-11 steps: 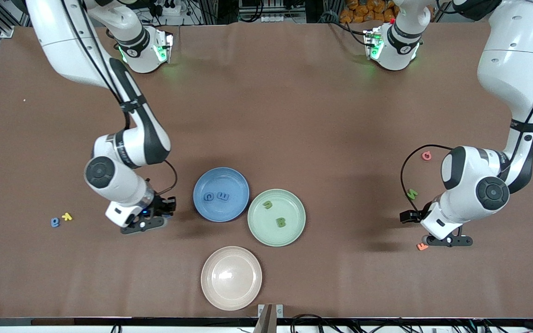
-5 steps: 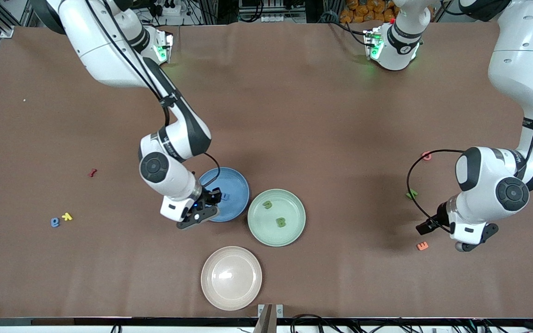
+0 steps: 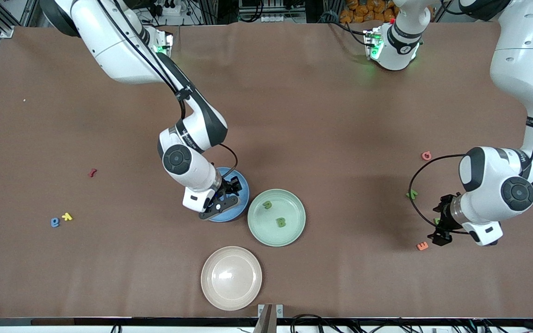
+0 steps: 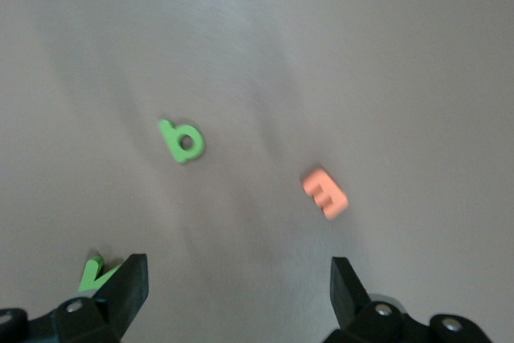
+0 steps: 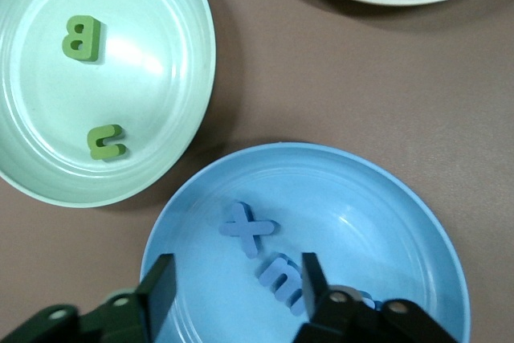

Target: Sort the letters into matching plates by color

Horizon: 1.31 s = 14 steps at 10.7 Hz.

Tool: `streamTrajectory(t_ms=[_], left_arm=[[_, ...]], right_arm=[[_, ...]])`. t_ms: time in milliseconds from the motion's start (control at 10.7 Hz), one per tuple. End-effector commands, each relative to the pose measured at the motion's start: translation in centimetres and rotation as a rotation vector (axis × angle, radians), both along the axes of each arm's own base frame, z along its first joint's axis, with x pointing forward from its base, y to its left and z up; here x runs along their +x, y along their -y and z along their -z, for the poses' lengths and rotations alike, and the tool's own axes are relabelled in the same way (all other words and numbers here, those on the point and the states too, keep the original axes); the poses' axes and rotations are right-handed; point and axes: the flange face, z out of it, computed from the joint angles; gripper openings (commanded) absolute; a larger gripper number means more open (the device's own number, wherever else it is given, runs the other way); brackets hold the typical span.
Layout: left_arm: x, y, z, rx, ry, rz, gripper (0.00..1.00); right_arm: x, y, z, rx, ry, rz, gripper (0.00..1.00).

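Note:
My right gripper (image 3: 222, 198) hangs open over the blue plate (image 3: 244, 185), with nothing between its fingers. In the right wrist view, my right gripper (image 5: 238, 287) stands above a blue x-shaped letter (image 5: 247, 226) and a blue m-like letter (image 5: 281, 277) lying in the blue plate (image 5: 385, 222). The green plate (image 3: 294, 208) holds a green B (image 3: 281, 222) and a second green letter (image 3: 268, 205). My left gripper (image 3: 442, 227) is open over bare table toward the left arm's end. In its wrist view, my left gripper (image 4: 238, 295) is near a green b (image 4: 183, 140) and a green letter (image 4: 95, 272) beside one finger.
A beige-pink plate (image 3: 231, 277) sits nearest the front camera. An orange E (image 3: 422, 246), a pink piece (image 3: 427, 156) and a green letter (image 3: 412, 194) lie near the left gripper. Toward the right arm's end are a blue letter (image 3: 55, 222), a yellow piece (image 3: 66, 216) and a red piece (image 3: 92, 172).
My right gripper travelled from the table to over the blue plate and opened; a blue x now lies in the plate. My left gripper turned and shifted beside the orange E.

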Motion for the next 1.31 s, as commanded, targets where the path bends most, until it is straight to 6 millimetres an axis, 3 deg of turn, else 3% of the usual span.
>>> streamTrajectory(t_ms=[0, 187, 374, 655, 842, 1216], left_arm=[[-0.3, -5.4, -0.2, 0.034, -0.008, -0.391, 1.00], [-0.7, -9.4, 0.2, 0.064, -0.002, -0.656, 1.00], [-1.0, -10.5, 1.7, 0.078, -0.020, -0.688, 1.00], [-1.4, -9.8, 5.3, 0.081, -0.067, -0.688, 1.00], [-1.5, -8.8, 7.2, 0.083, -0.085, -0.672, 1.00], [-0.6, -5.9, 8.0, 0.050, -0.022, -0.687, 1.00]], right_arm=[[0.9, 1.1, -0.7, -0.017, -0.009, 0.016, 1.00], [2.6, 5.8, -2.8, -0.063, -0.035, 0.070, 1.00], [4.9, 12.7, -5.0, -0.104, -0.041, 0.136, 1.00], [7.7, 23.5, -7.5, -0.141, -0.015, 0.254, 1.00], [8.7, 30.8, -7.8, -0.156, -0.011, 0.359, 1.00], [8.7, 43.7, -8.3, -0.181, 0.001, 0.513, 1.00]])
